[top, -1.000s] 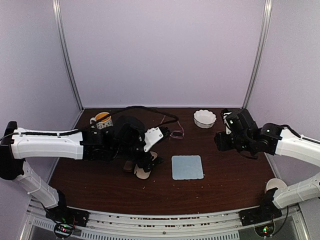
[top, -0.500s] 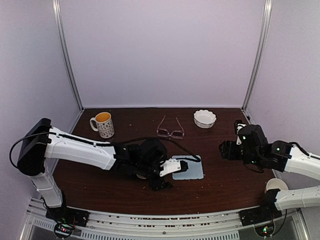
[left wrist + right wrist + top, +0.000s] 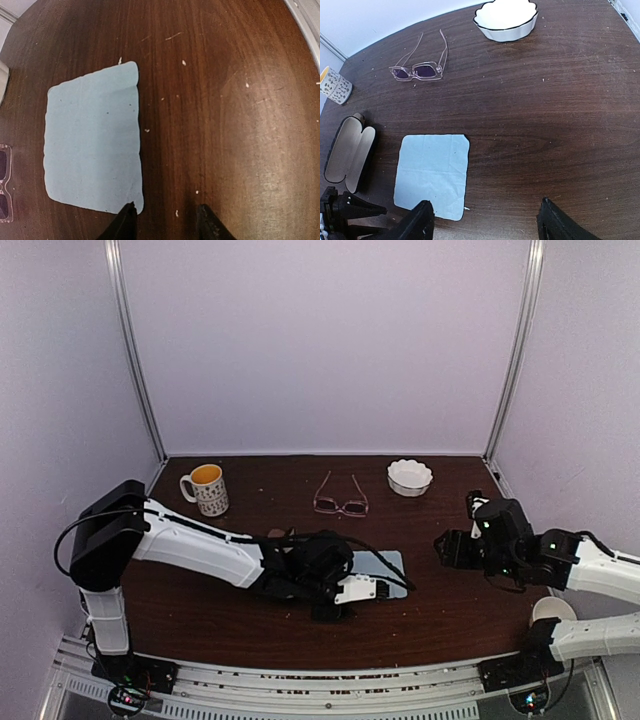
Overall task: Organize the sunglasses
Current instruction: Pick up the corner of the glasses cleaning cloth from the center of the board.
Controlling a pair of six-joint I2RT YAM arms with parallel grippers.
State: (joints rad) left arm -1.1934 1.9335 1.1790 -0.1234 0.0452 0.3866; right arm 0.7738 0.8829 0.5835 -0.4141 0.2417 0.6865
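Left gripper [image 3: 167, 226]: low over the tabletop [image 3: 450, 505], dark fingertips [image 3: 126, 224] parted to a moderate gap, bare wood between them, nothing held; one fingertip sits at the near corner of the cloth. Right gripper [image 3: 487, 225]: fingers spread wide, nothing between them, hovering over bare wood at the right side of the tabletop, well apart from the left gripper. Cloth [image 3: 92, 140]: pale blue, square, lying flat with slightly wavy edges, just beside the left gripper; partly covered by the left arm in the top view; no print or label visible. Glasses case [image 3: 347, 152]: black outside, tan lining, lying open on the far side of the cloth from the right gripper; no brand mark visible. Pink-framed glasses [image 3: 340, 503]: one pair, thin translucent pink frame, tinted lenses, arms unfolded and pointing toward the back wall; standing on the tabletop beyond the cloth, between mug and bowl, well apart from both grippers. Mug [image 3: 205, 488]: white, orange inside, upright at the far left, handle to the left; small dark pattern on its side, too small to read as lettering. Bowl [image 3: 410, 477]: white, scalloped rim with a dark edge, upright at the far right. Tabletop: dark brown wood grain, scattered pale crumbs.
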